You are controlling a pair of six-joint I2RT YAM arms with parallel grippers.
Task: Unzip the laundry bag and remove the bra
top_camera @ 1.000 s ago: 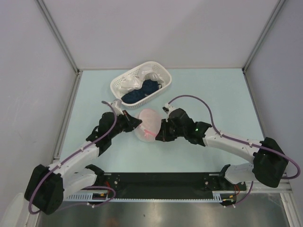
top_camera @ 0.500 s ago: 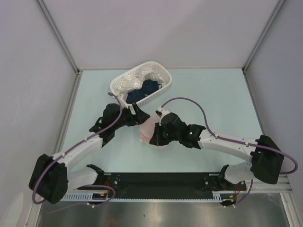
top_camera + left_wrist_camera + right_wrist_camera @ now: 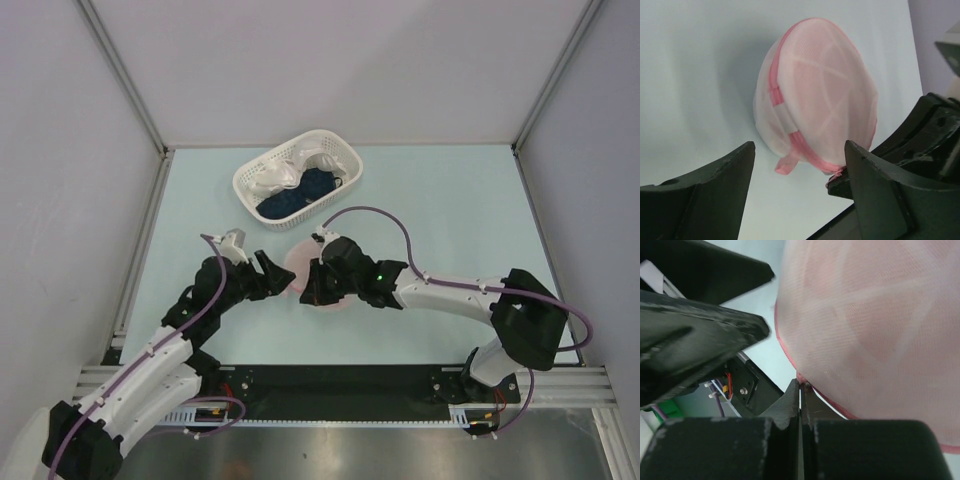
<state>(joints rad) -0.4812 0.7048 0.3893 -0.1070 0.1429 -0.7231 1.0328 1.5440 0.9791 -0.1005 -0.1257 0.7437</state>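
Hold right claw [image 3: 801,385] pinched shut on pink rim of small domed white mesh laundry bag [image 3: 820,95], tipped on edge on pale surface [image 3: 700,75]. Close wide-open, empty left claw [image 3: 799,147] squarely on dangling pink tab [image 3: 785,164], probably zip pull; draw along seam.

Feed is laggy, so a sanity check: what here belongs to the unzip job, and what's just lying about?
Job: laundry bag; pink fabric inside, likely the bra; right gripper, jaws shut on its zip edging; left gripper, jaws open.
Lying about: white lattice basket; white cloth; dark blue cloth.
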